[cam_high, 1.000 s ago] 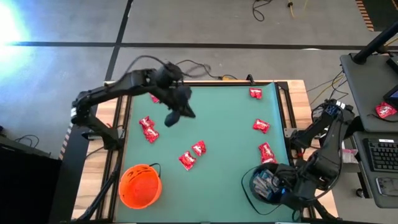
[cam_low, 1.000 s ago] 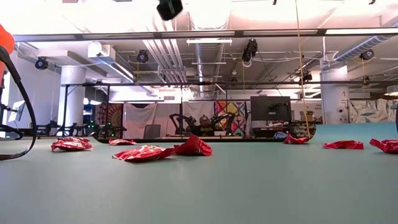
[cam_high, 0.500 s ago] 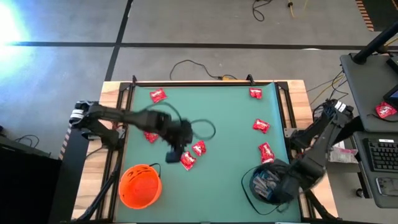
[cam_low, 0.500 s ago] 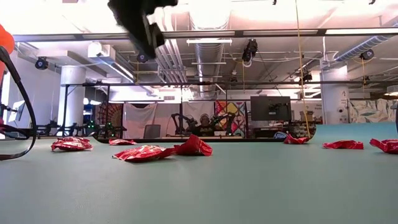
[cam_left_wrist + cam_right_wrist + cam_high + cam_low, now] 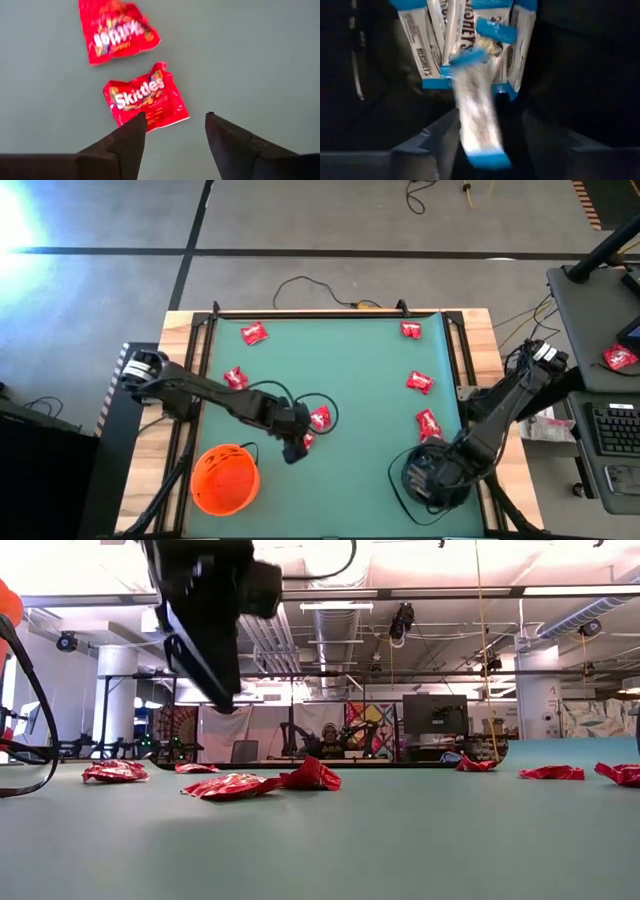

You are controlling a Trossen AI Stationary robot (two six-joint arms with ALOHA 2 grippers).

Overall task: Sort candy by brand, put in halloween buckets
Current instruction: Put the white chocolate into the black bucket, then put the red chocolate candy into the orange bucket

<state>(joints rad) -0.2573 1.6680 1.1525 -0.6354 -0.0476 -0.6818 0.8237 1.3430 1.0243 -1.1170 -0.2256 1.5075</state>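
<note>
Red candy [image 5: 145, 98]; blue-and-white bars [image 5: 470, 45]; orange bucket [image 5: 225, 478]; green table [image 5: 360, 370].

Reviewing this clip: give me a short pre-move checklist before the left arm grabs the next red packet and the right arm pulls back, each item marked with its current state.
1. Left gripper open above a red Skittles packet: ok.
2. Packet centred between the fingers: not ok, it lies off toward one finger.
3. Second Skittles packet apart from the target: ok, a gap shows.
4. Orange bucket upright and near the left arm: ok.
5. Right gripper over the black bucket: ok.
6. Blue-and-white bar released: cannot tell, it is blurred between the fingers.
</note>
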